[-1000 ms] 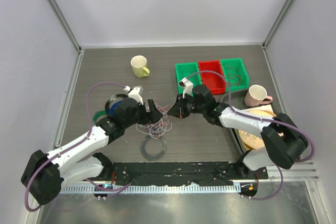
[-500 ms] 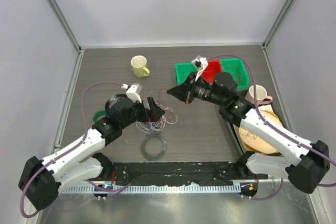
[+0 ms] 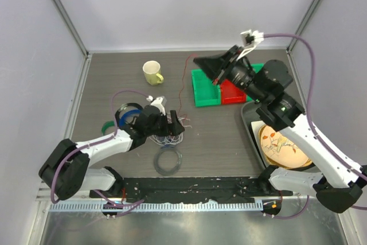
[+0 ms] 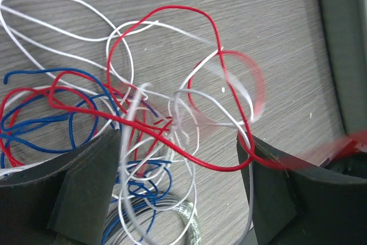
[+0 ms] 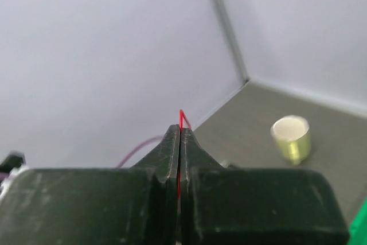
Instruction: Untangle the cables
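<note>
Left gripper (image 3: 172, 124): low over the heap near the table's front, jaws wide apart and straddling it, clamping nothing (image 4: 180, 164).
Cables (image 3: 169, 137): white, red and blue strands knotted in one heap on the table (image 3: 114, 78), between the left fingers (image 4: 143, 113).
Red cable (image 3: 184, 87): rises out of the heap in one long thin line up to the right gripper; its lower loops still lie woven through the white ones (image 4: 183, 7).
Right gripper (image 3: 199, 60): high above the green bin (image 3: 205, 93), jaws pinched shut on the red cable (image 5: 179, 136); yellow cup (image 5: 291, 137) far below.
Change: a second ago the right gripper sat just beside the heap; now it is lifted up and back, and the left has dropped onto the heap.
Meaning: red cable is likely being drawn free while the left pins the rest; not separated yet.
</note>
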